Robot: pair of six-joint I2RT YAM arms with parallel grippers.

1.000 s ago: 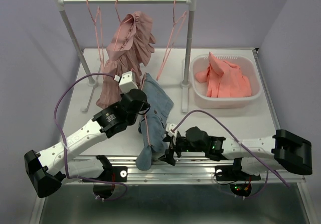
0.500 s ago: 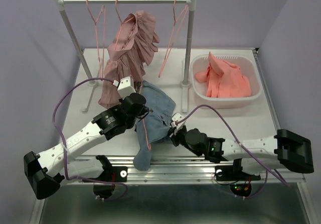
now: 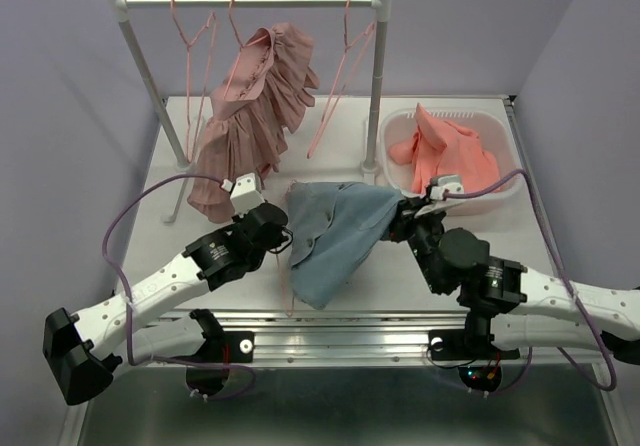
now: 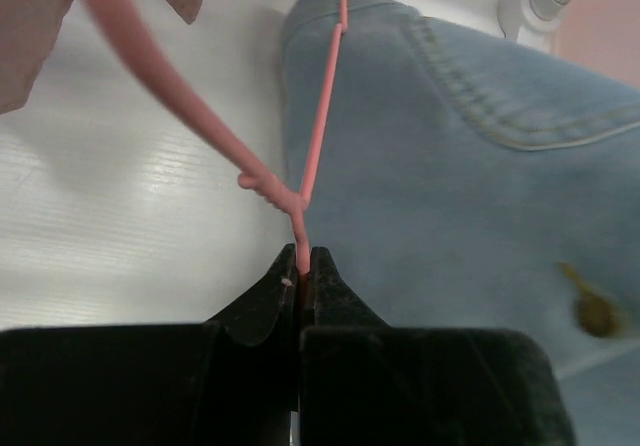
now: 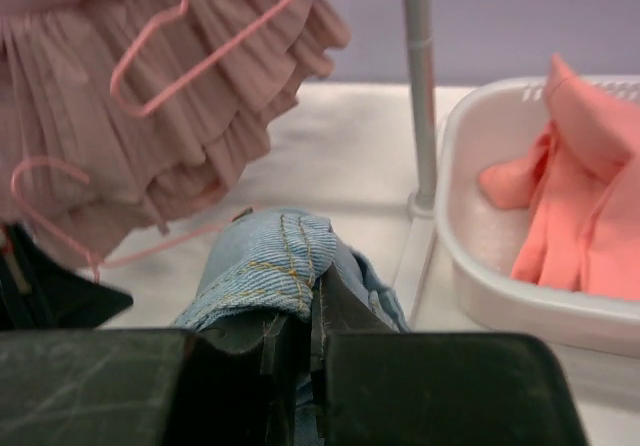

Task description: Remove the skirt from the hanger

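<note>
The dusty-pink ruffled skirt [image 3: 250,106] hangs from a pink hanger on the rail [image 3: 250,1], its hem hanging above the table; the right wrist view shows it at the upper left [image 5: 120,156]. Neither gripper touches it. My left gripper [image 3: 283,238] [image 4: 301,258] is shut on the twisted neck of another pink wire hanger [image 4: 318,136], which lies along the edge of a blue-grey denim garment [image 3: 335,231] [image 4: 450,186]. My right gripper [image 3: 400,216] [image 5: 313,296] is shut on a fold of that denim [image 5: 265,261], stretching it to the right.
A white basket [image 3: 505,194] at the back right holds a coral-orange garment [image 3: 445,156]. Empty pink hangers [image 3: 345,66] dangle from the rail. The rack's right post [image 3: 375,96] stands between the denim and the basket.
My right gripper has closed on the denim and carried its edge from the front edge up and to the right. The left arm drew the hanger slightly nearer. The skirt swung a little.
</note>
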